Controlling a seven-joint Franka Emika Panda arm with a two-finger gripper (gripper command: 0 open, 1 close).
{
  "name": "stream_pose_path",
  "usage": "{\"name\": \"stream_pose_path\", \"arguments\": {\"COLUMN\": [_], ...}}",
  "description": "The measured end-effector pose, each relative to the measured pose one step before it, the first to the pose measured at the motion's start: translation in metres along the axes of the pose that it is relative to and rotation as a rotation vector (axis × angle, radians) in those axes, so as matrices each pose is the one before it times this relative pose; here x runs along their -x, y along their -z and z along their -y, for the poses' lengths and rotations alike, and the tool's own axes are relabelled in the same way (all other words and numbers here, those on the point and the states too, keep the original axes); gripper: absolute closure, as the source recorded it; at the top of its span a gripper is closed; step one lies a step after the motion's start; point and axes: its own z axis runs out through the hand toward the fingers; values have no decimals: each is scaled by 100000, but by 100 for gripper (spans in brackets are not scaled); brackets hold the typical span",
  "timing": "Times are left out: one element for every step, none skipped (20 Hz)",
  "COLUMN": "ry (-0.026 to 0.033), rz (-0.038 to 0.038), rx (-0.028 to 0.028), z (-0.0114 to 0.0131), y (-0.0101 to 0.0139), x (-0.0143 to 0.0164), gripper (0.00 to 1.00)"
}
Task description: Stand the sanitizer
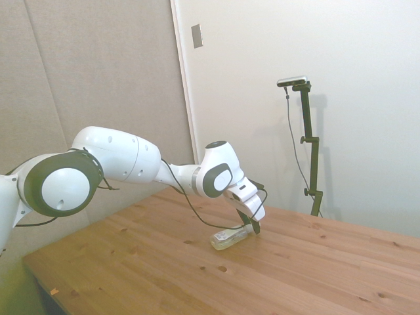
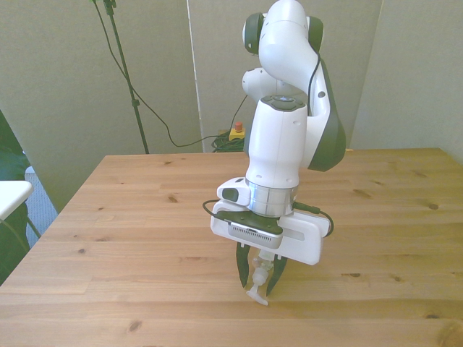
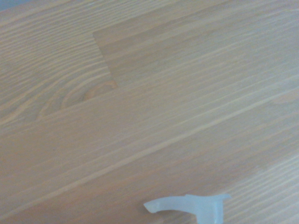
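The sanitizer (image 1: pixel 231 239) lies on its side on the wooden table (image 1: pixel 328 275), and the gripper (image 2: pixel 260 283) has its two dark fingers (image 2: pixel 241 271) down on either side of the bottle's neck end, close to the white pump top (image 2: pixel 256 294). In the front view the fingers stand narrow, around the bottle's neck but not yet clamped on it — the gripper is only partly closed. The bottle's body runs back under the gripper's white housing, while the pump nozzle pokes out past the fingertips toward the table's near edge in the front view.

From the side view the bottle rests flat on the boards, its base end pointing toward the picture's left and the fingers around its other end, not yet clamped. It sits in the middle stretch of the table, well apart from the edge at the picture's lower left. In the front view the near edge is close below the pump top, though bare wood spreads wide to the front view's left and right.

The bottle is small, slim and clear, with a pale yellowish tint inside and a pale label. The wrist view shows only blurred wood grain and the curved white pump spout (image 3: pixel 187 205) — the rest of the bottle is out of that picture.
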Motion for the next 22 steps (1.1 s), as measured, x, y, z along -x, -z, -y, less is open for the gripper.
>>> {"name": "stream_pose_path", "arguments": {"ry": [-304, -166, -150, -188, -151, -151, -218, -181, -10, -28, -47, -213, -354, -400, -654, -781, -585, -438, -525, -6, -73, -16], "rz": [386, 278, 409, 509, 352, 335, 483, 619, 437, 197, 286, 562, 299, -229, -1163, -1809, -1921, -2316, -2353, -2556, -2468, -2201], "rx": [345, 270, 521, 504, 396, 291, 315, 268, 288, 339, 426, 436, -177, -993, -2341, -3349, -3160, -3124, -2827, -2474, -2552, -2257], "z": [12, 0, -15, 13, 38, 61, 59, 67, 53, 90, 77, 65, 66, 162, 306, 381, 363, 304, 193, 121, 45, -55], "y": [45, 23, -10, -25, 29, 32, 11, -6, -16, 17, 21, 38, 67, 258, 617, 997, 1175, 1289, 1222, 1107, 995, 892], "x": [-92, -56, -25, 5, -30, -34, -18, -5, -6, -32, -12, 25, 20, -34, -164, -276, -229, -91, 51, 299, 477, 602], "gripper": [100, 100, 100, 100, 100, 100, 100, 100, 100, 100, 100, 100, 100, 100, 100, 100, 100, 100, 100, 100, 100, 100]}}
